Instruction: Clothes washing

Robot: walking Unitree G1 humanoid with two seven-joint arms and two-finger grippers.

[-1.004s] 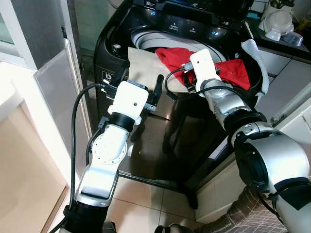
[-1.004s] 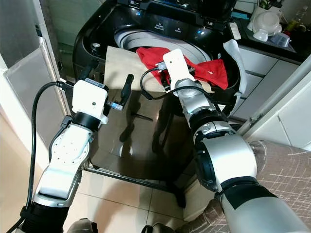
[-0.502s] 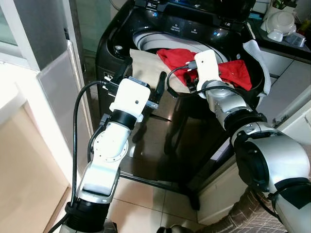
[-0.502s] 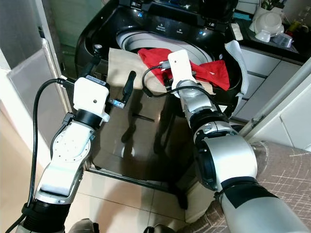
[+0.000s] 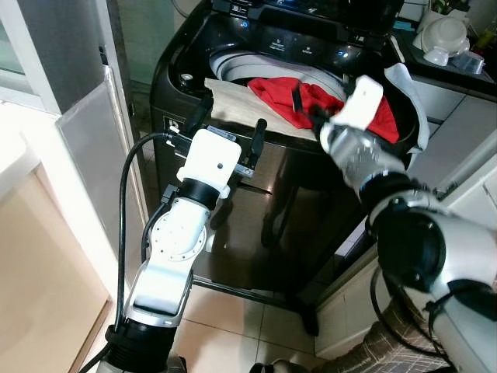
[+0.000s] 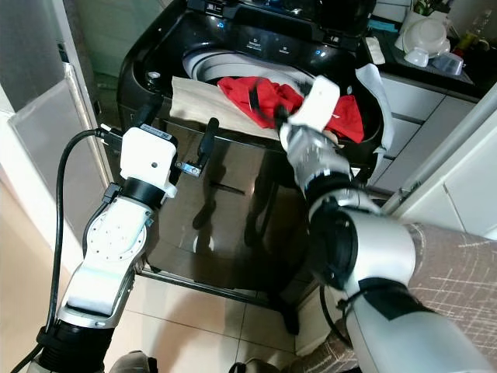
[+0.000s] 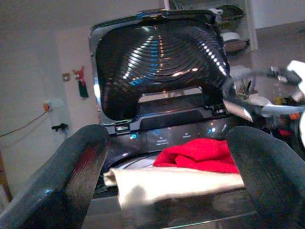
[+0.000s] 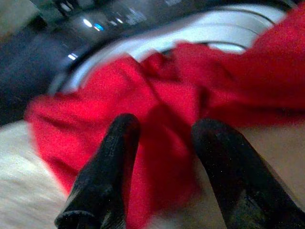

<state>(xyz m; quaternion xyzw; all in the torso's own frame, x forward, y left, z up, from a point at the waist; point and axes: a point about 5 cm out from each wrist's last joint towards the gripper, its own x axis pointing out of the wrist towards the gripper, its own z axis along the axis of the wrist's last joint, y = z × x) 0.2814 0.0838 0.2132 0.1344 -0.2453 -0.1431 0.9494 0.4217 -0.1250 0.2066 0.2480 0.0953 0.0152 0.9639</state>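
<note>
The red garment (image 5: 330, 105) lies heaped across the washing machine (image 5: 233, 194) mouth, its long axis running along the front rim, on a beige cloth (image 5: 233, 97). The right tool (image 8: 162, 176), fingers apart, hangs just over it. The left tool (image 5: 231, 132), fingers apart, hovers before the machine. No writing is legible.

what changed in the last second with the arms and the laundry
The right gripper turned over the red garment, fingers apart around a fold. The left gripper stayed open before the washer; the beige cloth still drapes over the rim.
</note>
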